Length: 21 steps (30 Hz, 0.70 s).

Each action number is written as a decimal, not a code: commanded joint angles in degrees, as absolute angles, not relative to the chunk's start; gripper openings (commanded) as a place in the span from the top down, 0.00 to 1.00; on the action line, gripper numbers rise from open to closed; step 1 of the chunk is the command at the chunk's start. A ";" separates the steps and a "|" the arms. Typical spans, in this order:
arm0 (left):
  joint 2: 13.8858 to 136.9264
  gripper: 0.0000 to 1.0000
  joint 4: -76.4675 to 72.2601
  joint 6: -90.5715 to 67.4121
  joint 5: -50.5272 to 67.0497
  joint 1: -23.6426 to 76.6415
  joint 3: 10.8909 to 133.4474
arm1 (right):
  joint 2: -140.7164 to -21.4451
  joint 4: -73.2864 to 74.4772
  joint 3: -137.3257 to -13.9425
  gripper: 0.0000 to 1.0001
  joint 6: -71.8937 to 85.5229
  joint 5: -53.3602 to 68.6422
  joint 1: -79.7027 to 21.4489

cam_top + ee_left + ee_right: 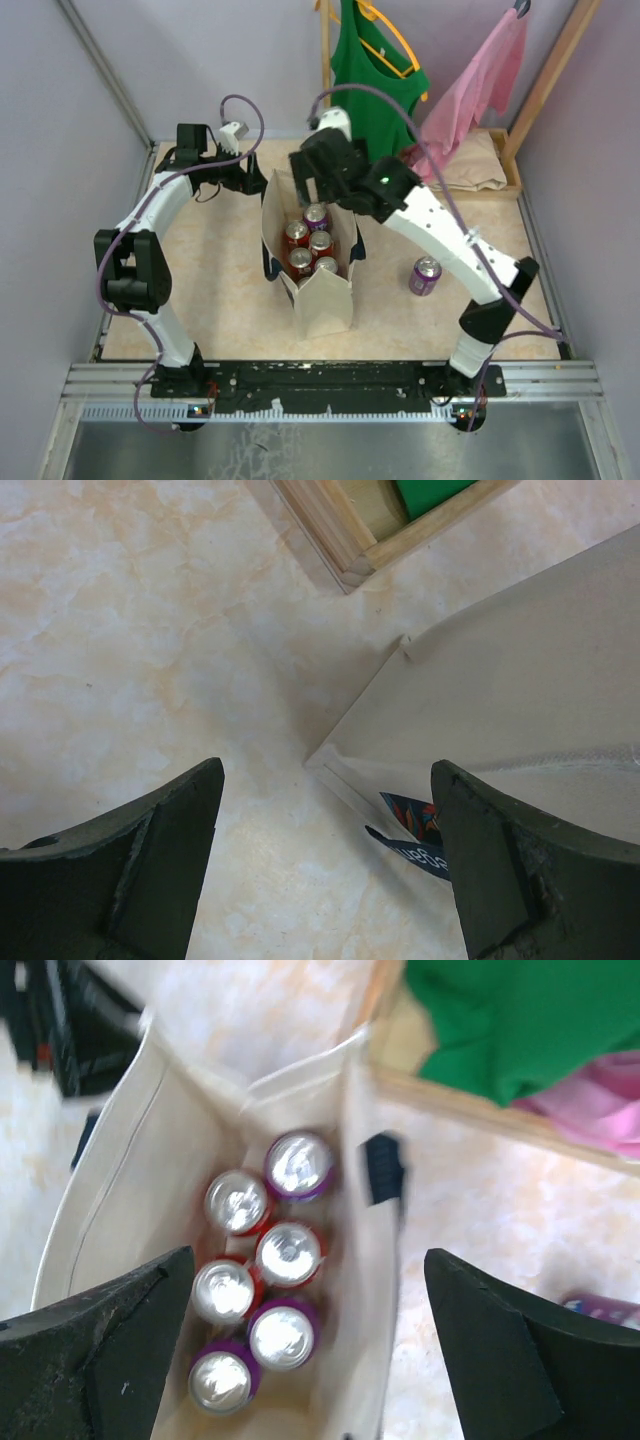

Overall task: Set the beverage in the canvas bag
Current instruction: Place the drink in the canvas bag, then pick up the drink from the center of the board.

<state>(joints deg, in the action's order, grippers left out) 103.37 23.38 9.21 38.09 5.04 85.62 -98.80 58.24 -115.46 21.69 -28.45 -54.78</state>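
Note:
The cream canvas bag [325, 295] stands upright mid-table with its mouth open, and several red and purple cans [308, 245] stand inside. In the right wrist view those cans [288, 1254] show from above, and my right gripper [308, 1260] hangs open over the bag's mouth [110, 1190], holding nothing. One purple beverage can [425, 275] stands on the table right of the bag, its edge [603, 1308] just in that view. My left gripper [328, 770] is open and empty, low beside the bag's far-left corner [330, 755], next to a navy strap [412, 842].
A wooden rack base [512, 150] lies at the back right with a green top [375, 60] and a pink garment [485, 75] hanging over it, and a folded beige cloth [470, 165] inside. Grey walls close both sides.

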 commanded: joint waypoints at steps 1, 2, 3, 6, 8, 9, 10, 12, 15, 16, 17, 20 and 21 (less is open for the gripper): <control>103.05 0.10 21.80 9.35 39.64 4.99 88.04 | -90.11 58.80 -120.40 0.03 24.24 -38.97 -49.74; 103.08 0.10 21.80 9.37 39.57 4.93 88.06 | -89.11 60.61 -120.37 0.04 25.35 -40.02 -48.17; 103.03 0.10 21.80 9.39 39.55 4.94 88.19 | -88.41 63.21 -120.36 0.04 27.39 -40.63 -46.28; 102.98 0.10 21.80 9.26 39.53 5.05 88.35 | -87.01 72.57 -119.30 0.05 31.83 -40.35 -40.46; 102.96 0.10 21.80 9.29 39.46 5.04 88.41 | -86.32 77.31 -116.69 0.05 33.83 -39.37 -38.32; 102.85 0.10 21.80 9.27 39.39 5.03 88.37 | -85.86 79.15 -114.66 0.05 35.00 -38.81 -37.50; 102.87 0.10 21.80 9.26 39.31 5.04 88.35 | -85.25 80.01 -112.21 0.05 35.59 -37.33 -36.81; 102.77 0.10 21.84 9.18 39.29 5.02 88.33 | -83.68 79.91 -105.89 0.05 37.77 -34.44 -35.27; 102.70 0.10 21.84 9.20 39.23 5.09 88.39 | -80.10 75.34 -93.48 0.04 39.93 -27.57 -31.84; 102.74 0.10 21.90 9.22 39.20 5.11 88.40 | -78.91 73.46 -90.17 0.04 40.46 -25.43 -30.34; 102.67 0.10 22.03 9.33 39.20 5.10 88.49 | -77.78 71.86 -87.30 0.04 40.85 -23.80 -29.30; 102.51 0.10 22.44 9.79 39.09 5.10 88.65 | -76.21 69.69 -81.86 0.04 40.71 -21.93 -26.85; 102.55 0.10 22.54 9.90 39.08 5.10 88.68 | -76.20 69.32 -80.56 0.04 40.28 -21.78 -26.36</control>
